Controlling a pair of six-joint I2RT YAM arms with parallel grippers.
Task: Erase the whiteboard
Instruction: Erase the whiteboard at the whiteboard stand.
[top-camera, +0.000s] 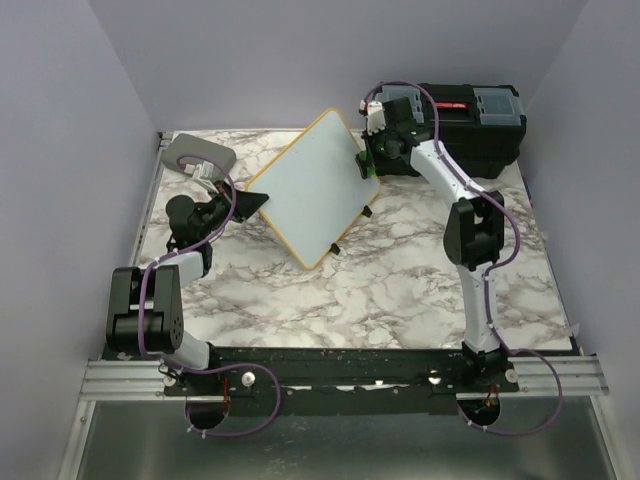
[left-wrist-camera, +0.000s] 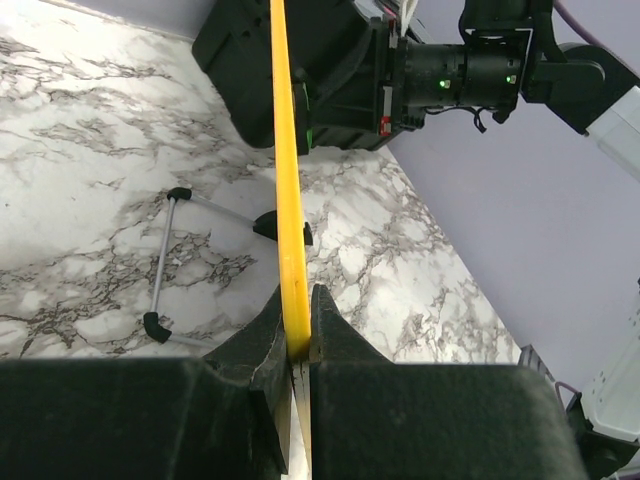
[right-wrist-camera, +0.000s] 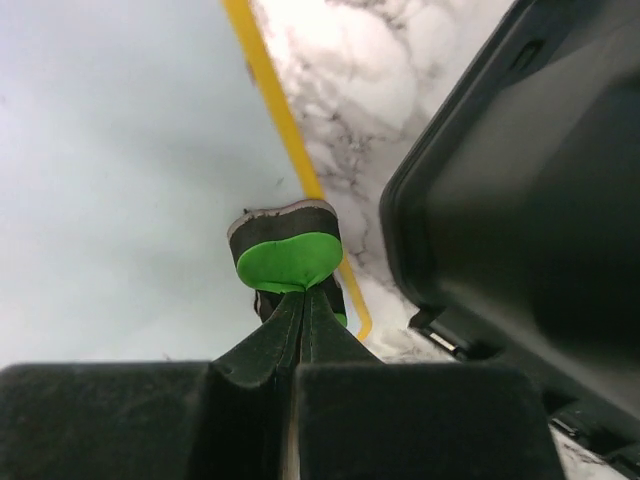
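The whiteboard (top-camera: 315, 185) is a white board with a yellow-wood frame, turned like a diamond at the back middle of the table; its face looks blank. My left gripper (top-camera: 248, 203) is shut on its left corner; in the left wrist view the frame edge (left-wrist-camera: 288, 200) runs up from between the jaws of that gripper (left-wrist-camera: 298, 345). My right gripper (top-camera: 368, 162) is shut on a green eraser (right-wrist-camera: 288, 260) with a dark felt pad, pressed on the board's face (right-wrist-camera: 110, 170) near its right edge (right-wrist-camera: 285, 130).
A black toolbox (top-camera: 470, 125) stands at the back right, right behind the right gripper, and fills the right of the right wrist view (right-wrist-camera: 520, 200). A grey rounded case (top-camera: 197, 155) lies at the back left. The board's wire stand with black feet (left-wrist-camera: 165, 265) shows beneath it.
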